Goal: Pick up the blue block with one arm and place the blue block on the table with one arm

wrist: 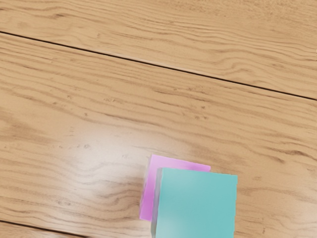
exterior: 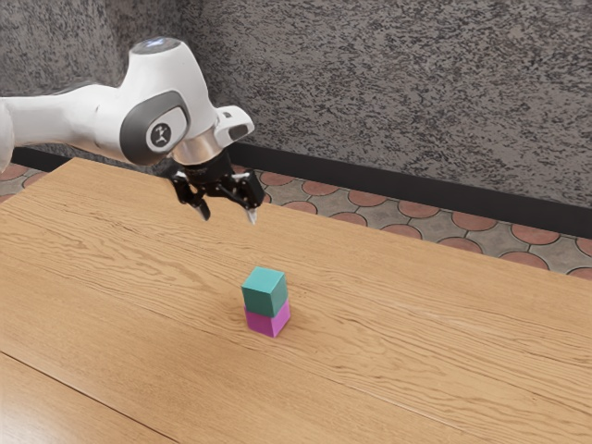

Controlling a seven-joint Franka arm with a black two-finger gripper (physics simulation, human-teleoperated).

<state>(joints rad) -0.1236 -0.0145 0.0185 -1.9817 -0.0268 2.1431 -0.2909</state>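
Note:
My gripper [exterior: 228, 216] is open in the exterior view, its two fingers wide apart with nothing between them. It hangs above the table [exterior: 388, 305], higher than the blocks and toward the exterior view's left. The blue block [exterior: 265, 291], teal in colour, rests on top of a magenta block [exterior: 267, 322], which stands on the wood. From above in the wrist view, the blue block [wrist: 197, 204] covers much of the magenta block [wrist: 148, 201], whose edges stick out along two sides.
Dark seams [wrist: 148, 63] run between the planks of the tabletop. Behind the table's far edge in the exterior view lie a tiled floor [exterior: 413, 233] and a mottled grey wall [exterior: 398, 92] with a dark skirting.

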